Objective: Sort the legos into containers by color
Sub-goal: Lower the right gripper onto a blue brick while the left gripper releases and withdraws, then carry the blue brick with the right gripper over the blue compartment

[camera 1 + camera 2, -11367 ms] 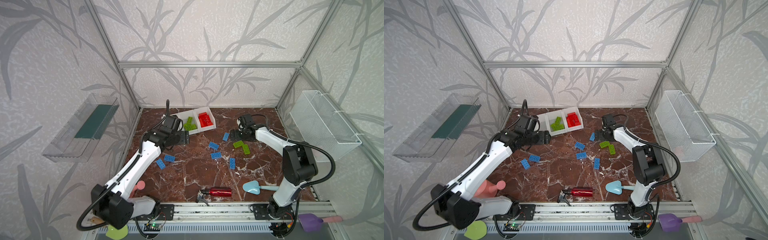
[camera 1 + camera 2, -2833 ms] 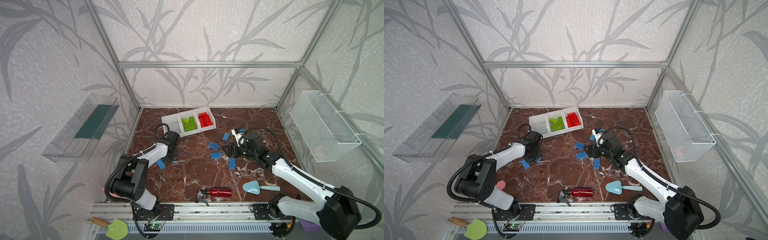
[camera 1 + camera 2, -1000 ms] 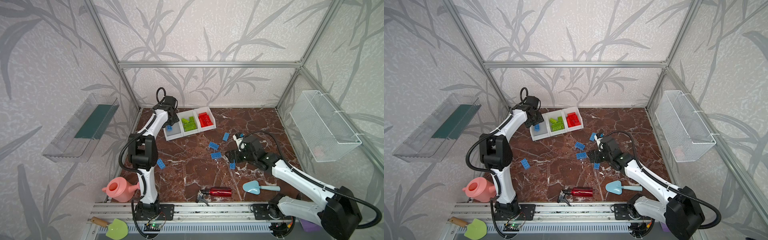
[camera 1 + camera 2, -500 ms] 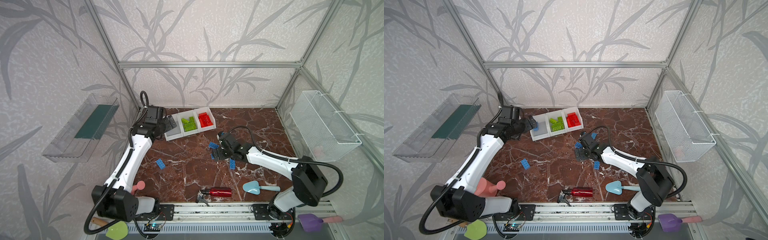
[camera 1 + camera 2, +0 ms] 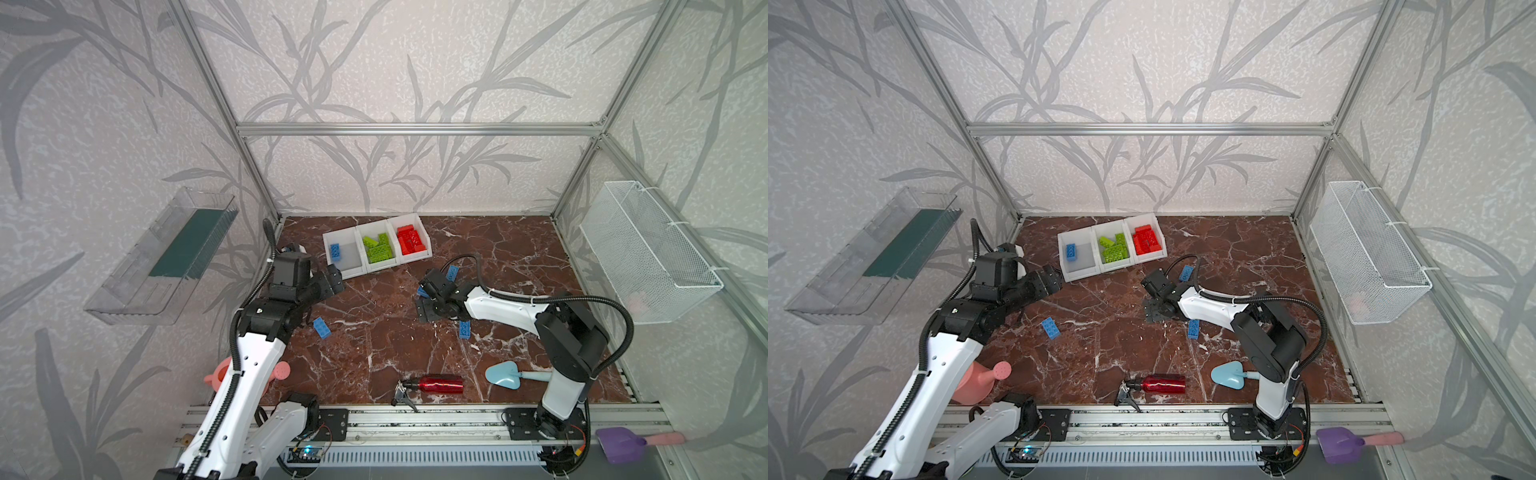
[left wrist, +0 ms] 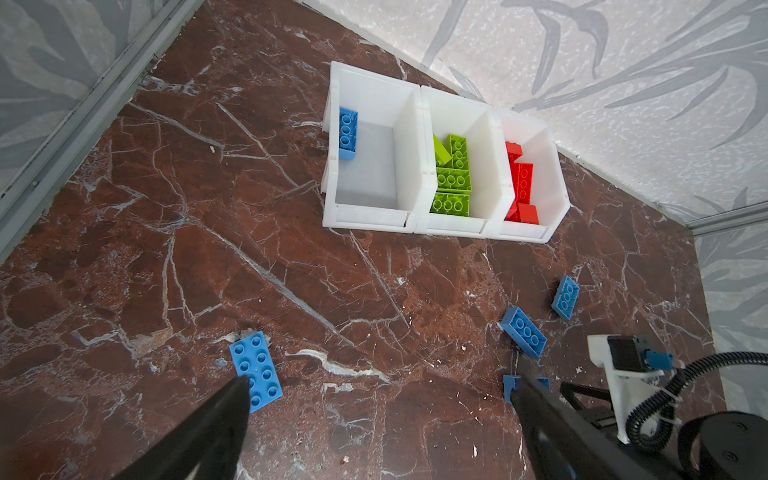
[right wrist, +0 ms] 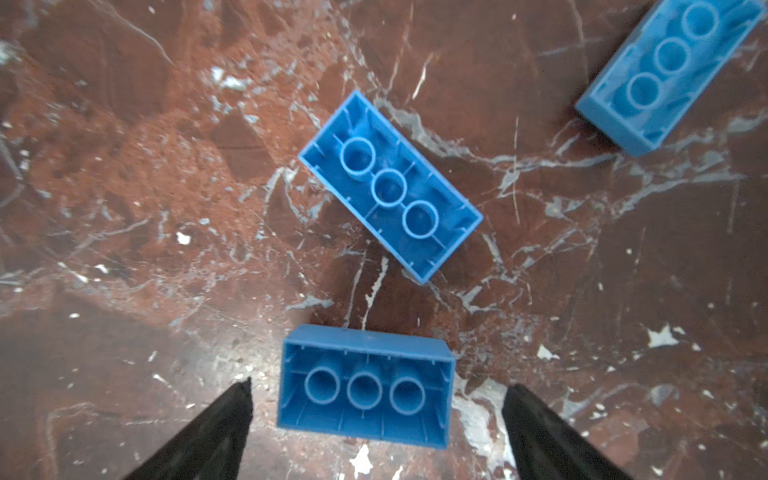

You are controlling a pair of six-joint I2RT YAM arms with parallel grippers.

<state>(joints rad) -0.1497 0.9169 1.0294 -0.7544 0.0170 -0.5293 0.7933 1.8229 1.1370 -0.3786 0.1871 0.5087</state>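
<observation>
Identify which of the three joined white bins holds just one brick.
The left-end bin in both top views: a single blue brick lies in it, while the other two hold several green bricks and red bricks.

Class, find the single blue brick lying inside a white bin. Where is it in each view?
In a top view: blue brick in the left end bin.
In a top view: blue brick, same bin.
Left wrist: blue brick against that bin's outer wall.
Right wrist: not in it.
Landmark in the other three: green bricks next door.
</observation>
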